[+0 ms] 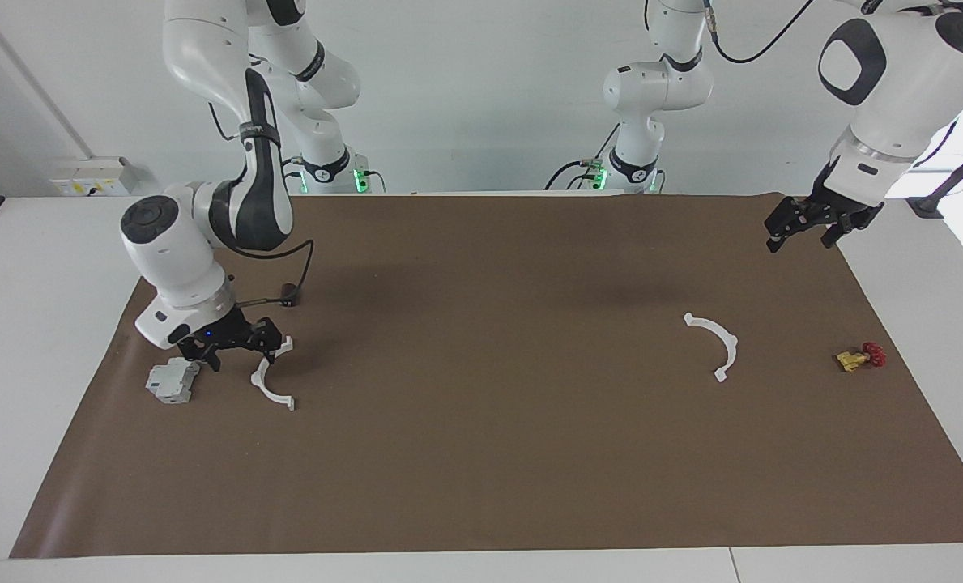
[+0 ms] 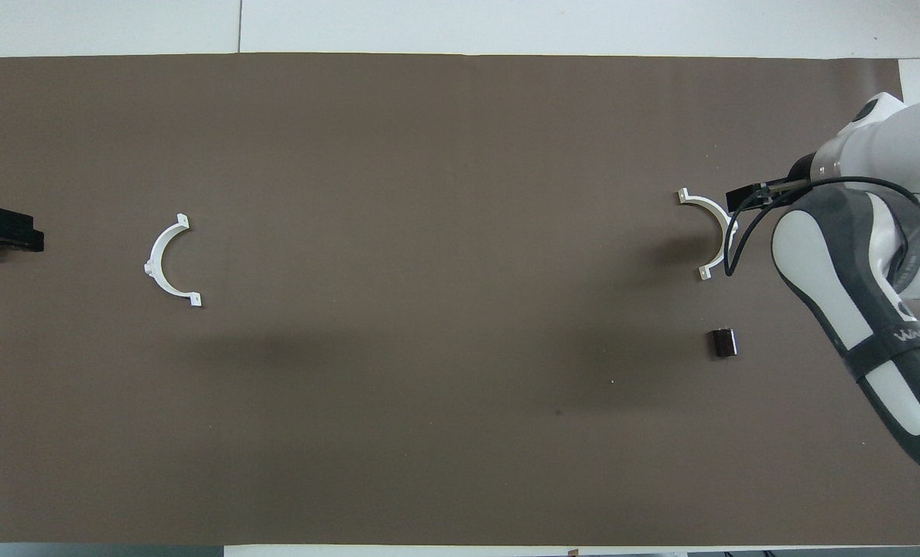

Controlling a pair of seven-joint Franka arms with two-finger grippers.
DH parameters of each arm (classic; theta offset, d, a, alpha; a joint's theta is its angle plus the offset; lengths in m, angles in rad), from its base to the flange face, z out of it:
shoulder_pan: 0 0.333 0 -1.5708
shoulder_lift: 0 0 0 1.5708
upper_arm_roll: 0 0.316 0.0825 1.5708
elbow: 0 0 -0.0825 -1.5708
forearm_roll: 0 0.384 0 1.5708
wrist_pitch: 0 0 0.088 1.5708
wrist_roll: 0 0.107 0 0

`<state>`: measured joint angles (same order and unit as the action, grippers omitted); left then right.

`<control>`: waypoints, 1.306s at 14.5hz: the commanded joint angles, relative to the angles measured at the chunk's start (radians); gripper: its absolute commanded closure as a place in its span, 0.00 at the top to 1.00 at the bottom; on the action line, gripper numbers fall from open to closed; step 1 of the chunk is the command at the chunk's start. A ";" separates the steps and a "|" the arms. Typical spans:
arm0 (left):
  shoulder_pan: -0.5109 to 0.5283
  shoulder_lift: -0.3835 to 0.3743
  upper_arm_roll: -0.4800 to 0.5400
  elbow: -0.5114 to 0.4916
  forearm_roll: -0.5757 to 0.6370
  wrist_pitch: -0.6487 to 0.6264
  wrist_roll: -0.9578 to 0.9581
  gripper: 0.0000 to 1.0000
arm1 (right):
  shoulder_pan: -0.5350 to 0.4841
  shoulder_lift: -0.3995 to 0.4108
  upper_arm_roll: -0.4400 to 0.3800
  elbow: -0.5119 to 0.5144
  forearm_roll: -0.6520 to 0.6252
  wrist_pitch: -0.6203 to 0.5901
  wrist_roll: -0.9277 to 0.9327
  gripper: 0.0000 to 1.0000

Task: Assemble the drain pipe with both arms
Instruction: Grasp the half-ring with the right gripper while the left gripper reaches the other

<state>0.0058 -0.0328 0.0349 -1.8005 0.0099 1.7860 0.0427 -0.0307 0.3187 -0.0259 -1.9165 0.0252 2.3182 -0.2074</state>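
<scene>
The drain pipe lies as two separate white half-rings on the brown mat. One half-ring is toward the right arm's end. My right gripper hangs open low over it, between it and a grey block, and covers the ring's end that is nearer to the robots. One of its fingers shows beside the ring from above. I cannot tell whether it touches. The other half-ring lies alone toward the left arm's end. My left gripper waits open, high over the mat's corner.
A grey boxy block sits beside the right gripper, toward the mat's edge. A small dark cylinder lies nearer to the robots than that half-ring. A yellow valve with a red handle rests near the mat's edge at the left arm's end.
</scene>
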 commanded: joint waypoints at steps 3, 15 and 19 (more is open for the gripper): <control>0.000 0.030 0.003 -0.134 0.015 0.180 -0.004 1.00 | -0.017 0.069 0.006 -0.010 0.094 0.087 -0.182 1.00; 0.020 0.163 0.003 -0.370 0.015 0.610 -0.010 0.99 | -0.017 0.066 0.006 -0.018 0.096 0.047 -0.248 0.07; 0.019 0.204 0.002 -0.372 0.015 0.642 -0.012 0.95 | 0.064 0.098 0.054 0.210 0.081 -0.182 -0.027 0.07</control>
<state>0.0215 0.1571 0.0386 -2.1572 0.0100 2.3848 0.0413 -0.0299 0.3944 0.0097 -1.8393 0.0989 2.2550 -0.3653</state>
